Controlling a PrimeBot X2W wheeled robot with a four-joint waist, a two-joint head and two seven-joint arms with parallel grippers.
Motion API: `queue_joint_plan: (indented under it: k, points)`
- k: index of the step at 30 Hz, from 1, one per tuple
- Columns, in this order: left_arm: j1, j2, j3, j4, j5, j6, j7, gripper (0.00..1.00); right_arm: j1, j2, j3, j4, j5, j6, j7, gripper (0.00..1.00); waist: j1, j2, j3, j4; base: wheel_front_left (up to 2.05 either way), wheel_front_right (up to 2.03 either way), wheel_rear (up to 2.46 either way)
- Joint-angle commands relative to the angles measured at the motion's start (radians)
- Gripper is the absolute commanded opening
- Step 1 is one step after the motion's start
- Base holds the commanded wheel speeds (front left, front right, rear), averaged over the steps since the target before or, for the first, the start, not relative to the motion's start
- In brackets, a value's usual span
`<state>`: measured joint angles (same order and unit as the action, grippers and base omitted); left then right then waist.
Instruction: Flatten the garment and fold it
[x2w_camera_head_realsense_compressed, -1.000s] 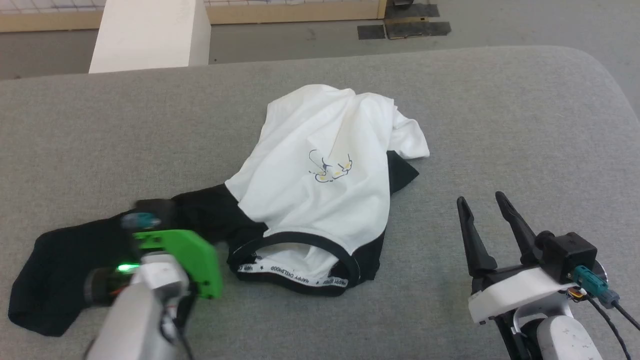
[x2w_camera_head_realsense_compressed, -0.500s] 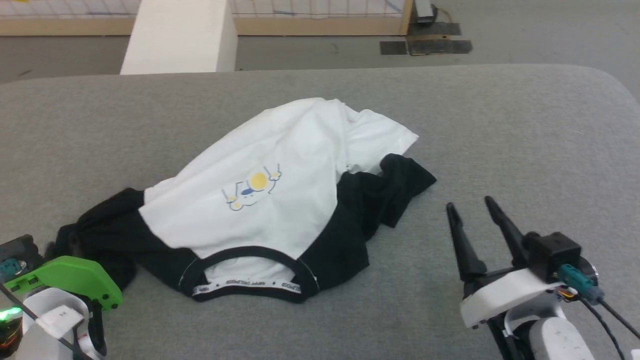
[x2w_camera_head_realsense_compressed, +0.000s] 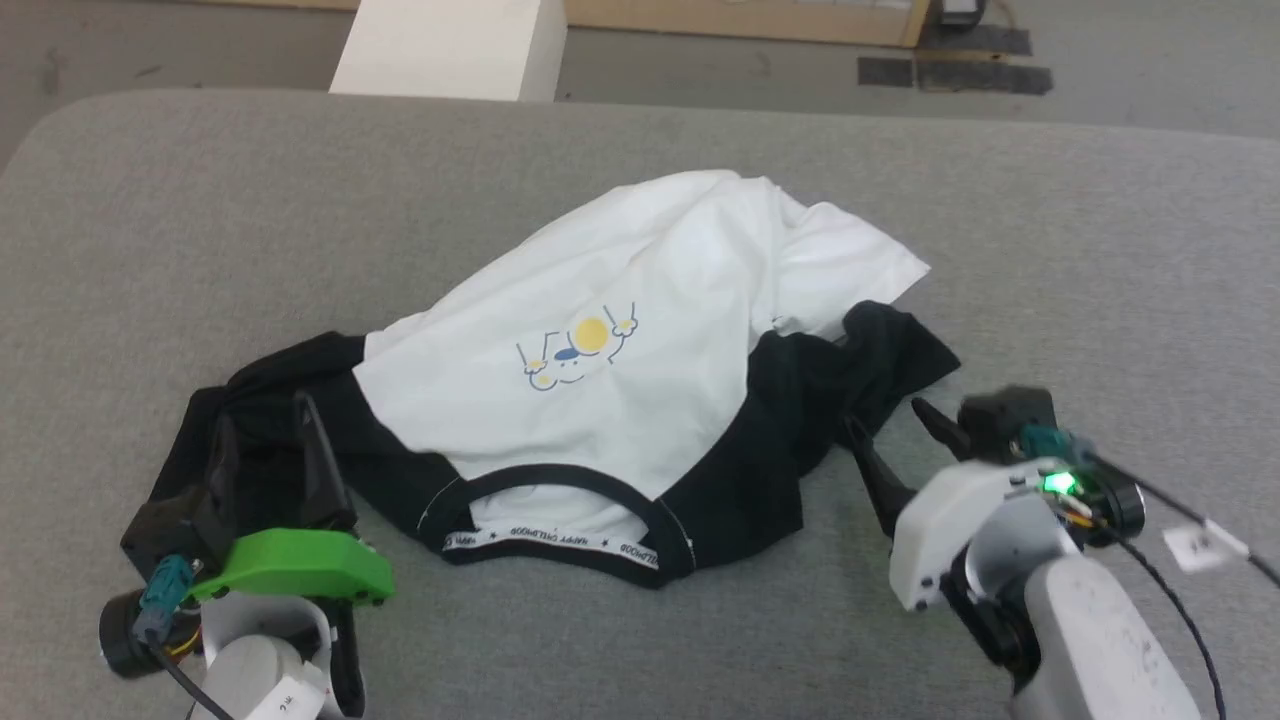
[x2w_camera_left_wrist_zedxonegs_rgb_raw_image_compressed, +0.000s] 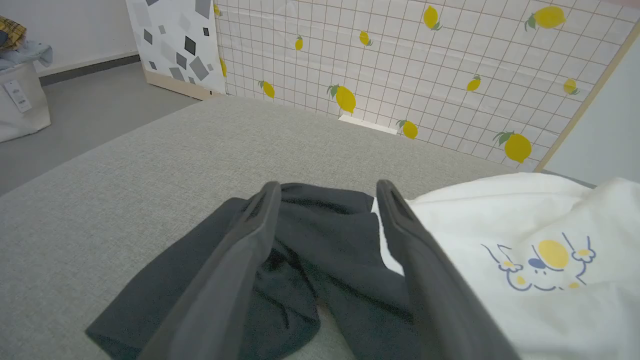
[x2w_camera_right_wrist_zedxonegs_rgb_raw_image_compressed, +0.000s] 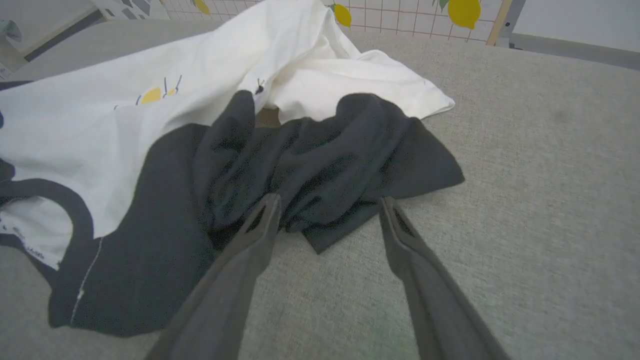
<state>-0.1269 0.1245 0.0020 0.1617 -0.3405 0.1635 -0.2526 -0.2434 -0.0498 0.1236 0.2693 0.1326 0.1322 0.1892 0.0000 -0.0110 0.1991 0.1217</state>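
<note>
garment (x2w_camera_head_realsense_compressed: 640, 400) lay rumpled mid grey cushion (x2w_camera_head_realsense_compressed: 1100, 250) | left gripper (x2w_camera_head_realsense_compressed: 262, 415) hung spread over black sleeve (x2w_camera_head_realsense_compressed: 262, 375) | right gripper (x2w_camera_head_realsense_compressed: 885, 417) hung spread beside other sleeve (x2w_camera_head_realsense_compressed: 880, 350)

Garment (x2w_camera_head_realsense_compressed: 640, 300) lies centrally on the padded surface (x2w_camera_head_realsense_compressed: 1100, 250); my left gripper (x2w_camera_head_realsense_compressed: 262, 420) over its left sleeve (x2w_camera_head_realsense_compressed: 270, 372), my right gripper (x2w_camera_head_realsense_compressed: 884, 415) at its right sleeve's (x2w_camera_head_realsense_compressed: 860, 350) near edge.

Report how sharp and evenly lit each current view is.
Head view: soft even light, no glare on the garment; the right gripper is blurred, the left gripper crisper. Left wrist view: cartoon print sharp, its own fingers soft up close. Right wrist view: slightly blurred overall, black sleeve folds muddy.
</note>
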Motion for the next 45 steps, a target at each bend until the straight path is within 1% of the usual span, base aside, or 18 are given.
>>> queue_joint_plan:
  k: [1, 6, 7, 8, 9, 11, 14, 17, 21, 23, 25, 28, 29, 30, 34, 37, 41, 45]
  points:
    - [0.0, -0.01, 0.002, -0.021, 0.016, -0.011, -0.008, 1.0, -0.04, 0.0, -0.001, 0.029, -0.009, -0.002, 0.025, 1.0, 0.0, 0.011, 0.032, 0.031, 0.0, 0.0, 0.0]
    - [-0.01, -0.037, 0.018, -0.044, 0.043, -0.036, -0.009, 1.0, -0.126, 0.0, 0.011, 0.14, -0.027, -0.002, 0.117, 1.0, 0.0, 0.011, 0.055, 0.043, 0.0, 0.0, 0.0]
    - [-0.012, -0.041, 0.023, -0.045, 0.047, -0.042, -0.009, 1.0, -0.142, 0.0, 0.015, 0.161, -0.032, -0.002, 0.132, 0.53, 0.0, 0.011, 0.057, 0.043, 0.0, 0.0, 0.0]
    - [-0.012, -0.044, 0.026, -0.045, 0.05, -0.047, -0.009, 1.0, -0.152, 0.0, 0.018, 0.177, -0.039, -0.002, 0.142, 0.39, 0.0, 0.011, 0.057, 0.042, 0.0, 0.0, 0.0]
    - [-0.011, -0.047, 0.03, -0.041, 0.052, -0.051, -0.009, 1.0, -0.162, 0.0, 0.017, 0.192, -0.046, -0.002, 0.151, 0.0, 0.0, 0.011, 0.057, 0.04, 0.0, 0.0, 0.0]
    - [-0.011, -0.052, 0.04, -0.038, 0.058, -0.057, -0.009, 1.0, -0.174, 0.0, -0.001, 0.207, -0.071, -0.002, 0.159, 0.0, 0.0, 0.011, 0.054, 0.034, 0.0, 0.0, 0.0]
    - [-0.006, -0.056, 0.051, -0.029, 0.067, -0.064, -0.009, 1.0, -0.18, -0.012, -0.062, 0.197, -0.115, -0.002, 0.149, 0.0, 0.0, 0.011, 0.045, 0.02, 0.0, 0.0, 0.0]
    - [-0.002, -0.059, 0.063, -0.019, 0.071, -0.072, -0.009, 1.0, -0.172, -0.059, -0.147, 0.155, -0.154, -0.002, 0.146, 0.0, 0.0, 0.011, 0.034, 0.007, 0.0, 0.0, 0.0]
    - [-0.001, -0.059, 0.068, -0.004, 0.079, -0.089, -0.009, 1.0, -0.149, -0.14, -0.275, 0.092, -0.198, -0.002, 0.168, 0.0, 0.0, 0.011, 0.026, -0.007, 0.0, 0.0, 0.0]
    - [-0.004, -0.057, 0.067, 0.005, 0.081, -0.097, -0.009, 1.0, -0.136, -0.168, -0.339, 0.068, -0.218, -0.002, 0.181, 0.0, 0.0, 0.011, 0.025, -0.013, 0.0, 0.0, 0.0]
    - [-0.008, -0.054, 0.062, 0.016, 0.082, -0.107, -0.009, 1.0, -0.125, -0.193, -0.385, 0.054, -0.242, -0.002, 0.185, 0.0, 0.0, 0.011, 0.026, -0.017, 0.0, 0.0, 0.0]
    - [-0.016, -0.051, 0.055, 0.034, 0.078, -0.118, -0.005, 1.0, -0.118, -0.192, -0.432, 0.057, -0.231, -0.002, 0.173, 0.0, 0.0, 0.011, 0.029, -0.021, 0.0, 0.0, 0.0]
    - [-0.018, -0.049, 0.049, 0.042, 0.076, -0.123, 0.002, 1.0, -0.117, -0.185, -0.445, 0.061, -0.221, -0.002, 0.163, 0.47, 0.0, 0.011, 0.029, -0.023, 0.0, 0.0, 0.0]
    - [-0.018, -0.048, 0.045, 0.047, 0.073, -0.128, 0.013, 1.0, -0.113, -0.178, -0.453, 0.065, -0.216, -0.002, 0.156, 1.0, 0.0, 0.011, 0.028, -0.024, 0.0, 0.0, 0.0]
    - [-0.004, -0.031, 0.03, 0.053, 0.068, -0.145, 0.068, 1.0, -0.091, -0.127, -0.488, 0.055, -0.193, -0.002, 0.11, 1.0, 0.0, 0.011, 0.013, -0.032, 0.0, 0.0, 0.0]
    - [0.033, -0.014, 0.012, 0.033, 0.073, -0.157, 0.118, 1.0, -0.054, -0.082, -0.501, 0.015, -0.165, -0.002, 0.051, 1.0, 0.0, 0.011, -0.01, -0.034, 0.0, 0.0, 0.0]
    - [0.103, 0.002, -0.002, -0.011, 0.071, -0.162, 0.194, 1.0, 0.034, -0.039, -0.488, -0.074, -0.118, -0.002, -0.015, 1.0, 0.0, 0.011, -0.041, -0.033, 0.0, 0.0, 0.0]
    - [0.163, 0.005, -0.005, -0.044, 0.055, -0.153, 0.273, 1.0, 0.136, -0.009, -0.461, -0.18, -0.073, -0.002, -0.05, 1.0, 0.0, 0.011, -0.065, -0.035, 0.0, 0.0, 0.0]
